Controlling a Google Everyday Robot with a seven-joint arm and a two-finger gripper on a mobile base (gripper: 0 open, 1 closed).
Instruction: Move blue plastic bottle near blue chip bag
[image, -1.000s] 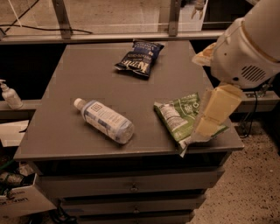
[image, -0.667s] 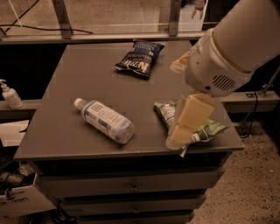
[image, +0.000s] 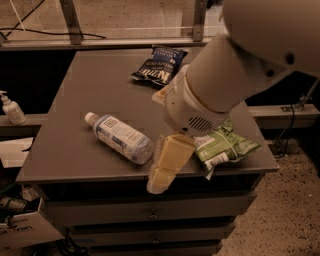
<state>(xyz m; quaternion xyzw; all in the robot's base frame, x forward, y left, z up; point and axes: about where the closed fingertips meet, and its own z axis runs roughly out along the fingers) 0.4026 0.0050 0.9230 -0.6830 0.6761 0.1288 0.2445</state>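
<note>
The blue plastic bottle (image: 120, 137) lies on its side on the dark table (image: 85, 85), left of centre, white cap pointing to the far left. The blue chip bag (image: 160, 64) lies at the far middle of the table, well apart from the bottle. My gripper (image: 161, 176) hangs from the big white arm (image: 225, 80), just right of the bottle's base, over the table's front edge. It holds nothing that I can see.
A green and white snack bag (image: 227, 147) lies at the front right, partly hidden by my arm. A small white pump dispenser (image: 11, 109) stands on a ledge to the left. Drawers (image: 150, 215) sit under the tabletop.
My arm and gripper have swung left from the table's right edge, across the green bag, to beside the bottle's base. The bottle and both bags have not moved.
</note>
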